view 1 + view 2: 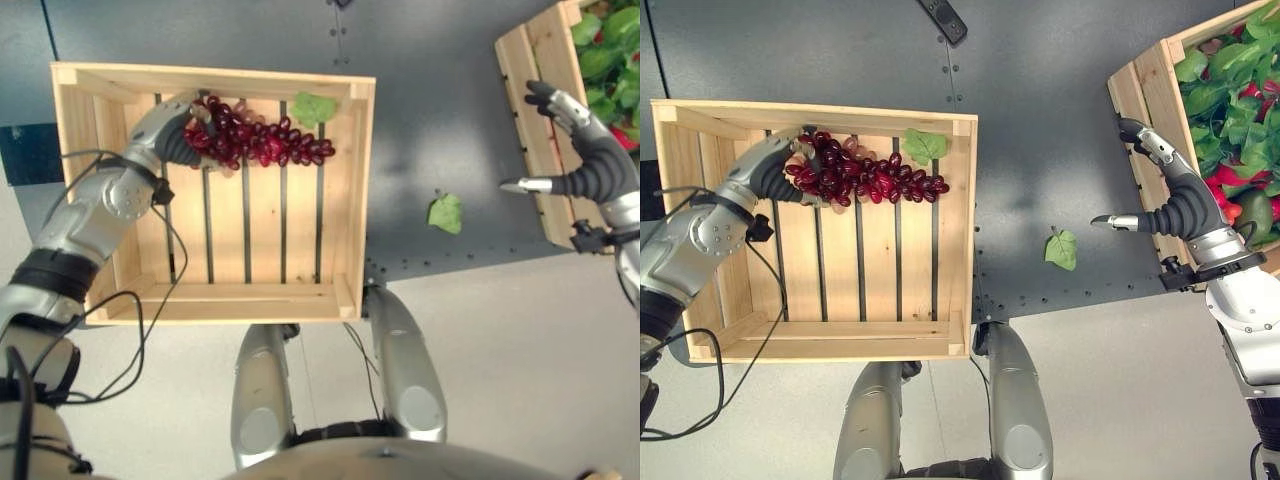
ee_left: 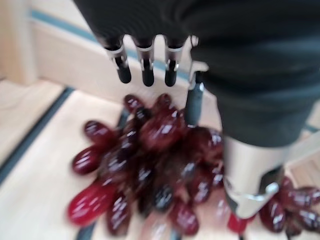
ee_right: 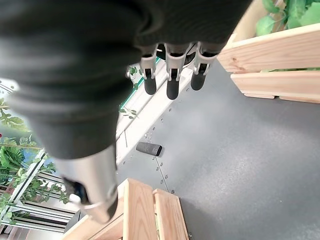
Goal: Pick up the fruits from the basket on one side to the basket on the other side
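Left eye view: bunch of dark red glossy grapes (image 1: 258,140) is lying on the slatted floor of the pale wooden slatted crate (image 1: 360,190), toward its 12 o'clock wall, with a green leaf (image 1: 313,107) at the bunch's 1 o'clock. The placement reads as a delivery into the receiving crate; whether the bunch is being set down or lifted cannot be told from this moment alone

Left hand (image 1: 178,128) is at the 9 o'clock end of the bunch, touching it. In the left wrist view the fingers (image 2: 146,72) are seen straight and spread above the grapes, the thumb (image 2: 194,102) down against the top berries, nothing curled round them: the hand is judged open, resting on the bunch rather than gripping it. The left arm is brought in over the crate's 9 o'clock wall, wrist bent down

Right hand (image 1: 1160,195) is held idle over the dark grey table (image 1: 1040,120), just beside the second pale wooden crate (image 1: 1140,100) at 3 o'clock, which is packed with green leaves and red fruit (image 1: 1230,180). Its fingers are extended, thumb pointing to 9 o'clock; nothing is held

A loose green leaf (image 1: 1061,248) is lying on the table between the two crates
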Motion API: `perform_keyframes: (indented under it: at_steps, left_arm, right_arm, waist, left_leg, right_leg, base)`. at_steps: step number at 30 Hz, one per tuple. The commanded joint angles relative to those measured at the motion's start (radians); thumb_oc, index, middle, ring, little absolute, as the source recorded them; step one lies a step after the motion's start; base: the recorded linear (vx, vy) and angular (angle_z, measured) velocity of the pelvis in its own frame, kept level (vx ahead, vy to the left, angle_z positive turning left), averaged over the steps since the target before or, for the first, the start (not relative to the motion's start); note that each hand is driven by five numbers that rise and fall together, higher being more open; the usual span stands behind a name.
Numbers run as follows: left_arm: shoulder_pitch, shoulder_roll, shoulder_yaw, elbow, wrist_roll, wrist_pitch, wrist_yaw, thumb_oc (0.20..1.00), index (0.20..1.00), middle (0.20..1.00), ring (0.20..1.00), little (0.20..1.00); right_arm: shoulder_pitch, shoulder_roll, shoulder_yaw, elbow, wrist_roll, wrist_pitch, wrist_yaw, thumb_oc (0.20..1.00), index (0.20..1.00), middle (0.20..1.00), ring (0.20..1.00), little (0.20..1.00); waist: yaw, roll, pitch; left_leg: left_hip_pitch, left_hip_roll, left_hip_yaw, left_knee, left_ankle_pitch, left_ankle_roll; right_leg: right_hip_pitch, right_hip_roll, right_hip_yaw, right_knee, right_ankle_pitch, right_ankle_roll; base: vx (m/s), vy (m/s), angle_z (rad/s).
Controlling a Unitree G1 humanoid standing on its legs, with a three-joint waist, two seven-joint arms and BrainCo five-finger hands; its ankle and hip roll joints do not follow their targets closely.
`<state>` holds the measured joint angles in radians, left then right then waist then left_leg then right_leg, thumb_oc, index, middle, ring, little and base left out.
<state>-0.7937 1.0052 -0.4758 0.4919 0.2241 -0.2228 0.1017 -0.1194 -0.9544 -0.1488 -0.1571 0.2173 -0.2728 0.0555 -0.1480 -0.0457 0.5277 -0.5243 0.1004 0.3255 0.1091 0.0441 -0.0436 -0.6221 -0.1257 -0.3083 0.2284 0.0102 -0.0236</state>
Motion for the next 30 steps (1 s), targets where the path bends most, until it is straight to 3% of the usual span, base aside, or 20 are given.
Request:
perform_keyframes:
  at_steps: [1, 17, 22, 23, 24, 26, 27, 30]
  left_arm:
    - [-0.061, 0.022, -0.010, -0.028, 0.039, -0.017, 0.045, 1.000, 1.000, 1.000, 1.000, 1.000]
    - [-0.187, -0.054, -0.154, 0.060, 0.155, 0.010, 0.027, 1.000, 1.000, 1.000, 1.000, 1.000]
    - [-0.163, -0.071, -0.166, 0.093, 0.176, 0.021, -0.008, 1.000, 1.000, 1.000, 1.000, 1.000]
    - [-0.137, -0.080, -0.172, 0.126, 0.188, 0.028, -0.028, 1.000, 1.000, 1.000, 1.000, 1.000]
    - [-0.131, -0.084, -0.171, 0.141, 0.191, 0.033, -0.032, 1.000, 1.000, 1.000, 1.000, 1.000]
    - [-0.107, -0.094, -0.174, 0.179, 0.204, 0.045, -0.057, 1.000, 1.000, 1.000, 1.000, 1.000]
    - [-0.097, -0.099, -0.175, 0.204, 0.217, 0.052, -0.068, 1.000, 1.000, 1.000, 1.000, 1.000]
    - [-0.085, -0.107, -0.174, 0.222, 0.236, 0.061, -0.072, 1.000, 1.000, 1.000, 1.000, 1.000]
  right_arm:
    - [-0.035, 0.003, -0.022, -0.059, 0.024, -0.072, -0.023, 1.000, 1.000, 1.000, 1.000, 1.000]
    - [-0.092, 0.005, 0.017, -0.072, 0.023, -0.069, -0.023, 1.000, 1.000, 1.000, 1.000, 1.000]
    - [-0.078, 0.009, -0.008, -0.082, 0.031, -0.069, -0.018, 1.000, 1.000, 1.000, 1.000, 1.000]
    - [-0.075, 0.011, -0.011, -0.085, 0.033, -0.071, -0.019, 1.000, 1.000, 1.000, 1.000, 1.000]
    - [-0.077, 0.010, -0.011, -0.087, 0.037, -0.071, -0.018, 1.000, 1.000, 1.000, 1.000, 1.000]
    - [-0.075, 0.010, -0.012, -0.091, 0.041, -0.068, -0.015, 1.000, 1.000, 1.000, 1.000, 1.000]
    - [-0.075, 0.011, -0.015, -0.094, 0.043, -0.069, -0.012, 1.000, 1.000, 1.000, 1.000, 1.000]
    - [-0.070, 0.014, -0.020, -0.095, 0.041, -0.067, -0.012, 1.000, 1.000, 1.000, 1.000, 1.000]
  waist:
    - [0.003, -0.022, -0.008]
    - [-0.016, -0.036, -0.008]
    - [-0.018, -0.036, -0.008]
    - [-0.017, -0.033, -0.008]
    - [-0.019, -0.036, -0.008]
    - [-0.018, -0.034, -0.008]
    - [-0.020, -0.038, -0.008]
    - [-0.021, -0.039, -0.008]
  left_leg:
    - [-0.003, -0.037, 0.020, 0.061, -0.049, -0.010]
    - [-0.045, -0.030, 0.033, 0.080, -0.057, -0.004]
    - [-0.052, -0.031, 0.033, 0.077, -0.056, -0.003]
    - [-0.039, -0.031, 0.018, 0.079, -0.082, -0.011]
    - [-0.057, -0.031, 0.035, 0.083, -0.059, -0.002]
    - [-0.045, -0.030, 0.020, 0.087, -0.085, -0.009]
    - [-0.063, -0.030, 0.038, 0.088, -0.062, 0.000]
    - [-0.070, -0.030, 0.037, 0.090, -0.062, 0.001]
  right_leg:
    - [0.008, -0.013, 0.029, 0.029, 0.042, 0.196]
    - [-0.034, -0.013, 0.042, 0.036, 0.044, 0.196]
    - [-0.042, -0.015, 0.043, 0.033, 0.043, 0.195]
    - [-0.033, -0.012, 0.053, 0.042, 0.020, 0.205]
    - [-0.049, -0.017, 0.044, 0.039, 0.041, 0.194]
    - [-0.039, -0.013, 0.057, 0.047, 0.020, 0.205]
    - [-0.055, -0.018, 0.048, 0.041, 0.041, 0.194]
    - [-0.060, -0.019, 0.048, 0.040, 0.045, 0.194]
  base:
    - [0.00, 0.000, 0.00]
    - [0.00, 0.007, -0.02]
    - [0.00, 0.006, -0.03]
    - [0.00, 0.000, 0.00]
    - [0.06, 0.023, -0.02]
    - [-0.02, 0.011, -0.06]
    - [-0.10, -0.009, -0.06]
    - [-0.01, -0.002, -0.02]
